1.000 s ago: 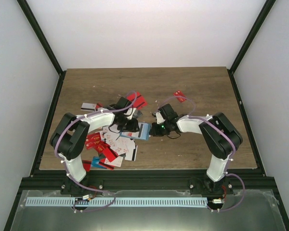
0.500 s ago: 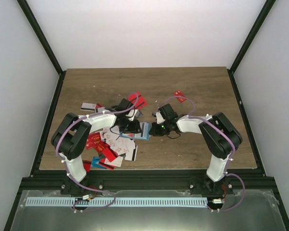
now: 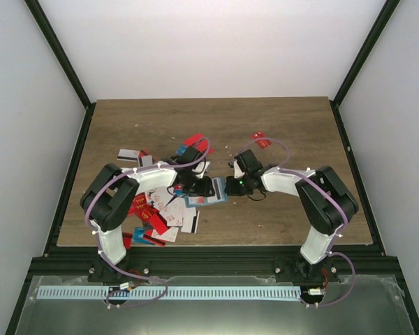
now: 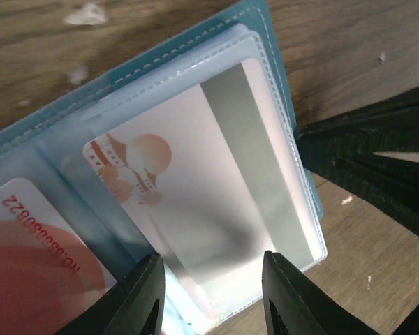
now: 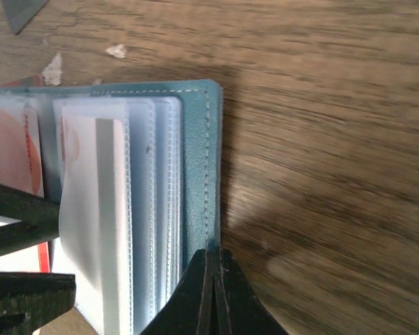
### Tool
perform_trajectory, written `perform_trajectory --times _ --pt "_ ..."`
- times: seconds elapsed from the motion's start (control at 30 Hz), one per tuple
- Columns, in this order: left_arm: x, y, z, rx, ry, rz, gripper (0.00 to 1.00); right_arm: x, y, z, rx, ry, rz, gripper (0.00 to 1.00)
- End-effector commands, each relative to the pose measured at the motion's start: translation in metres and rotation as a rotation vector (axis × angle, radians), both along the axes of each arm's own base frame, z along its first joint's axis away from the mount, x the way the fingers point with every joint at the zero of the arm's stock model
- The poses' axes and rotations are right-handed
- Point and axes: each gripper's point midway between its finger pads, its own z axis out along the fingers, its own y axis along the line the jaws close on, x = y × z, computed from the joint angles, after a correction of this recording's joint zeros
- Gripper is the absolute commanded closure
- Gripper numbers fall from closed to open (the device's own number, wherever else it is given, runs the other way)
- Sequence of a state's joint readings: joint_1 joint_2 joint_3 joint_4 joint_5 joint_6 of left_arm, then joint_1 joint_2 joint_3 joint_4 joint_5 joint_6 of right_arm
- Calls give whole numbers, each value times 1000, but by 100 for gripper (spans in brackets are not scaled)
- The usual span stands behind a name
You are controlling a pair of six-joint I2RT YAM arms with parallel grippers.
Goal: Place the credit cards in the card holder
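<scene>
Left gripper (image 4: 211, 283) hangs with its jaws partly apart over the near end of a white card (image 4: 195, 174) with a silver stripe. The card sits almost wholly inside a clear pocket of the card holder (image 5: 199, 160); whether the fingertips touch it I cannot tell. A red-printed card (image 4: 35, 244) fills the neighbouring pocket. The holder lies open on the table (image 5: 321, 139) between the arms, and the right gripper (image 5: 214, 272), fully closed, presses its tip on the teal cover's edge. In the last second the left arm reached further right and the holder slid along with it; this card looks nearly seated. Loose cards (image 3: 160, 213) lie heaped to the left.
</scene>
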State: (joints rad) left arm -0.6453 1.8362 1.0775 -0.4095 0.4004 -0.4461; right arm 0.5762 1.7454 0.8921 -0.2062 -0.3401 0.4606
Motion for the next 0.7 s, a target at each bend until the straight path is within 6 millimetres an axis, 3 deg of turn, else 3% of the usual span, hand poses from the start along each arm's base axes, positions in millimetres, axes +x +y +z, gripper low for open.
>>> perform_trajectory --times 0.0,0.2,0.4,0.53,0.67 --pt "-3 -29 7 -75 3 -45 59 2 -18 9 -25 -25 -32 99" --pt "-1 -34 26 -95 -36 -46 60 2 -35 26 -23 -54 -59 99" --pt "-2 -27 48 -86 -77 -44 60 1 -26 54 78 -79 -27 93" --pt "-3 -17 47 -42 -98 -36 71 -6 -7 67 198 -52 32 89" --pt "-2 -11 35 -1 -99 -32 84 -9 3 64 257 -7 53 85"
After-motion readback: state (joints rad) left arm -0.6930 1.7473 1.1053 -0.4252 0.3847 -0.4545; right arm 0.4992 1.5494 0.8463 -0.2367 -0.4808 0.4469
